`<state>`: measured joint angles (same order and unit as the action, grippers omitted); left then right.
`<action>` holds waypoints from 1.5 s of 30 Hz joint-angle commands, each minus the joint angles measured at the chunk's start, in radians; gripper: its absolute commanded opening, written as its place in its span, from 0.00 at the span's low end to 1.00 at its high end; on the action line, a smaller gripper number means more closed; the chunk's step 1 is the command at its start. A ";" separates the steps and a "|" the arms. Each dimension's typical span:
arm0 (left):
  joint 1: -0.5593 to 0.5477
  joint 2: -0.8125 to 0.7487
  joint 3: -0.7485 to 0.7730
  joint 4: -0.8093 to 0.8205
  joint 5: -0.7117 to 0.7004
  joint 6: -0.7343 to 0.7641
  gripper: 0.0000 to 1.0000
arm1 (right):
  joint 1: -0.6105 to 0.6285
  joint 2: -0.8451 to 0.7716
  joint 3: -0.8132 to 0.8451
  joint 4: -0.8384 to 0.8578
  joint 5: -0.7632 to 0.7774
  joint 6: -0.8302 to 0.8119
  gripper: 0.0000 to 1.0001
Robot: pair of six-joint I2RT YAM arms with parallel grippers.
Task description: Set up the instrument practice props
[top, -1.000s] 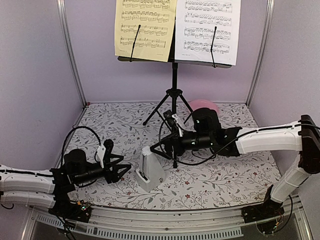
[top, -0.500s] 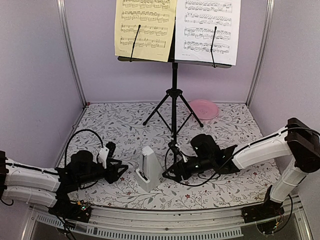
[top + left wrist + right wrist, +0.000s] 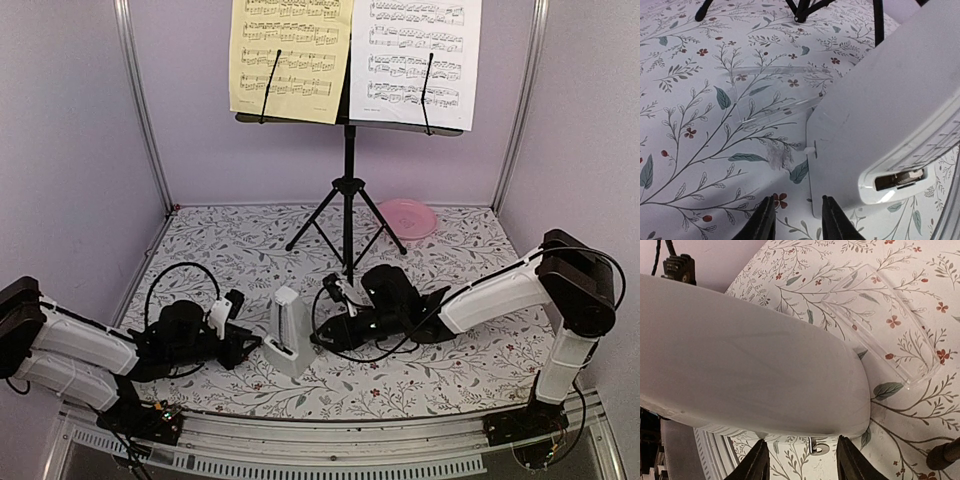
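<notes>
The pale-grey pyramid metronome (image 3: 283, 330) stands on the floral table between my two grippers. My left gripper (image 3: 250, 345) is low at its left side. In the left wrist view the metronome (image 3: 890, 115) fills the right half, and a corner of its base lies just ahead of the left gripper (image 3: 797, 222), whose fingers stand apart. My right gripper (image 3: 318, 335) is at the metronome's right side; its fingers are spread just below the metronome's body (image 3: 750, 365), right gripper (image 3: 802, 462). The black music stand (image 3: 348, 190) holds the yellowish page (image 3: 290, 55) and the white page (image 3: 422, 55).
A clear plastic cover (image 3: 772, 97) lies flat on the cloth beside the metronome, and the same cover (image 3: 880, 325) shows in the right wrist view. A pink plate (image 3: 407, 216) sits at the back right. The stand's tripod legs (image 3: 312, 228) spread behind the metronome.
The right arm swung down from the stand's pole to the metronome's right side. The left arm crept closer to it. Both pairs of jaws narrowed. The metronome shifted slightly left.
</notes>
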<state>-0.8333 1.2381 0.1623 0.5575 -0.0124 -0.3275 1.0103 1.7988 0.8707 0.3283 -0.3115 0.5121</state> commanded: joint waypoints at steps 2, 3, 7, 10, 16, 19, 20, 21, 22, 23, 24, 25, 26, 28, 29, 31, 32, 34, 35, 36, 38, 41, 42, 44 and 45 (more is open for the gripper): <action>0.012 0.047 0.002 0.080 0.032 -0.021 0.33 | -0.044 0.058 0.086 0.041 0.010 -0.019 0.47; 0.012 0.052 -0.002 0.087 0.037 -0.025 0.32 | -0.048 0.070 0.100 0.042 -0.003 -0.022 0.47; 0.003 0.060 -0.013 0.129 0.067 -0.032 0.31 | -0.052 0.110 0.166 0.049 -0.037 -0.039 0.47; -0.013 0.063 -0.012 0.162 0.089 -0.036 0.30 | -0.052 0.139 0.211 0.056 -0.066 -0.040 0.47; -0.042 0.048 -0.006 0.148 0.063 -0.044 0.30 | -0.069 0.115 0.212 0.053 -0.077 -0.040 0.52; -0.041 -0.019 -0.023 0.085 -0.004 -0.029 0.30 | -0.087 0.048 0.146 0.059 -0.071 -0.044 0.64; -0.037 -0.052 -0.029 0.058 -0.027 -0.024 0.30 | -0.090 0.023 0.122 0.060 -0.069 -0.048 0.69; -0.032 -0.091 -0.035 0.032 -0.038 -0.017 0.30 | -0.091 -0.004 0.096 0.064 -0.066 -0.057 0.73; -0.023 -0.131 -0.040 0.010 -0.042 -0.012 0.31 | -0.090 -0.031 0.070 0.073 -0.068 -0.066 0.78; -0.013 -0.169 -0.045 -0.009 -0.042 -0.004 0.32 | -0.090 -0.053 0.049 0.089 -0.080 -0.080 0.82; 0.005 -0.203 -0.050 -0.024 -0.038 0.004 0.33 | -0.091 -0.072 0.028 0.109 -0.101 -0.092 0.87; 0.019 -0.235 -0.056 -0.035 -0.031 0.005 0.34 | -0.091 -0.087 0.011 0.137 -0.127 -0.100 0.90; 0.037 -0.259 -0.065 -0.024 -0.005 0.006 0.35 | -0.091 -0.101 -0.007 0.177 -0.155 -0.109 0.93; 0.068 -0.278 -0.070 -0.016 0.039 0.009 0.36 | -0.087 -0.116 -0.028 0.243 -0.198 -0.113 0.96; 0.075 -0.273 -0.063 -0.022 0.046 0.009 0.36 | -0.083 -0.117 -0.023 0.253 -0.212 -0.112 0.98; 0.078 -0.249 -0.034 -0.045 0.055 0.016 0.37 | -0.070 -0.107 0.014 0.247 -0.225 -0.127 0.99; 0.077 -0.233 -0.017 -0.056 0.056 0.021 0.37 | -0.062 -0.105 0.025 0.241 -0.223 -0.135 1.00; 0.078 -0.200 0.007 -0.062 0.063 0.027 0.37 | -0.054 -0.080 0.073 0.213 -0.225 -0.152 1.00; 0.078 -0.186 0.018 -0.058 0.067 0.029 0.37 | -0.050 -0.068 0.093 0.199 -0.224 -0.155 1.00; 0.077 -0.173 0.026 -0.053 0.072 0.033 0.37 | -0.048 -0.059 0.108 0.189 -0.223 -0.162 1.00; 0.078 -0.151 0.038 -0.048 0.075 0.038 0.36 | -0.042 -0.047 0.132 0.176 -0.219 -0.168 1.00; 0.078 -0.126 0.053 -0.045 0.075 0.047 0.36 | -0.035 -0.029 0.166 0.150 -0.207 -0.175 1.00; 0.078 -0.117 0.056 -0.040 0.074 0.049 0.36 | -0.031 -0.018 0.183 0.136 -0.202 -0.179 1.00; 0.078 -0.103 0.061 -0.036 0.075 0.052 0.36 | -0.022 0.009 0.224 0.102 -0.183 -0.183 0.99; 0.078 -0.097 0.064 -0.037 0.073 0.053 0.36 | -0.018 0.019 0.236 0.084 -0.164 -0.187 0.98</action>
<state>-0.7643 1.1168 0.1997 0.5110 0.0494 -0.2974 0.9718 1.7649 1.0424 0.4858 -0.5087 0.3519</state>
